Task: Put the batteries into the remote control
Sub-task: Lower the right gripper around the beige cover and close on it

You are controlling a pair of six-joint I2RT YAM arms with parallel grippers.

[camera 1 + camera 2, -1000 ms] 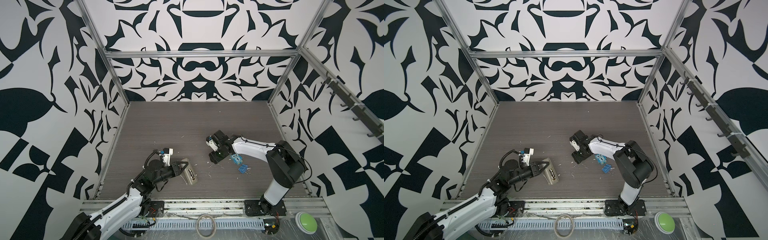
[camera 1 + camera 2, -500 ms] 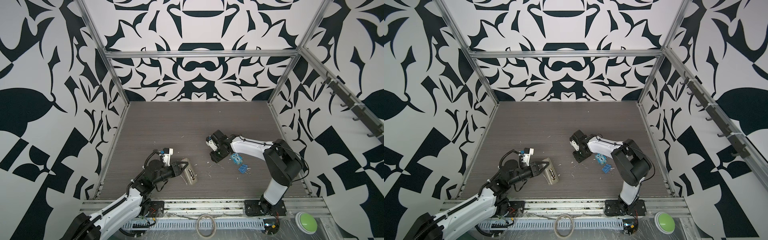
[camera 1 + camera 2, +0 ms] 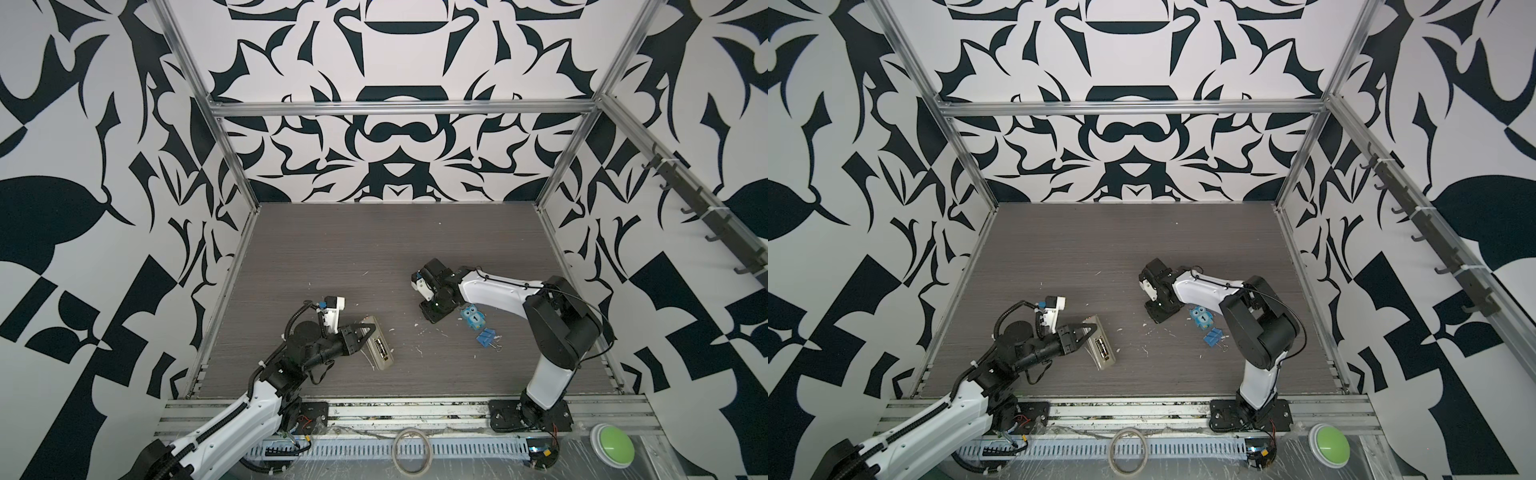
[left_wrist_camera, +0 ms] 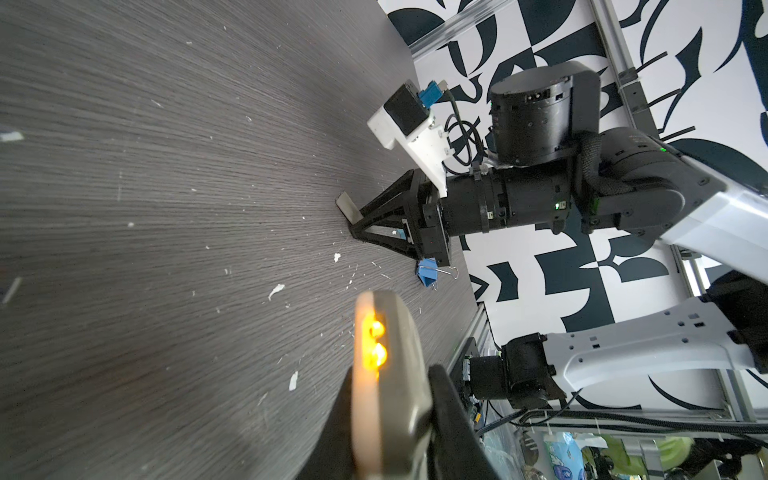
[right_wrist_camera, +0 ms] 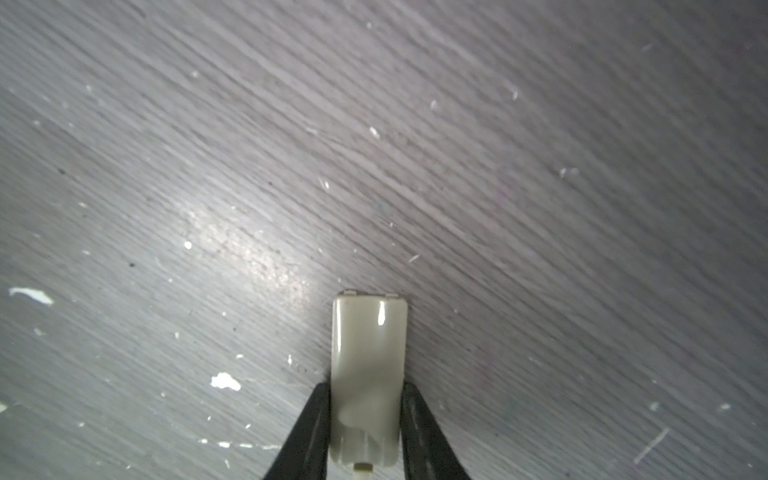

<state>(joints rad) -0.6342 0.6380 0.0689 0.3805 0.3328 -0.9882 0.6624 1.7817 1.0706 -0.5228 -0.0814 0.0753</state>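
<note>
The left tool [image 3: 369, 332] is clamped on the remote control [image 3: 385, 360], low and left of centre in both top views. It's back side up with the bay open. Pretty sure the dark bits in the bay are the batteries [image 3: 378, 345], but they're too small to say for certain. The right tool [image 5: 365, 399], right of centre, is pinching a small beige battery cover [image 5: 368, 345] down on the surface [image 3: 374, 249]. A blue owl figure [image 3: 473, 318] and a blue binder clip [image 3: 485, 336] sit just beside it.
</note>
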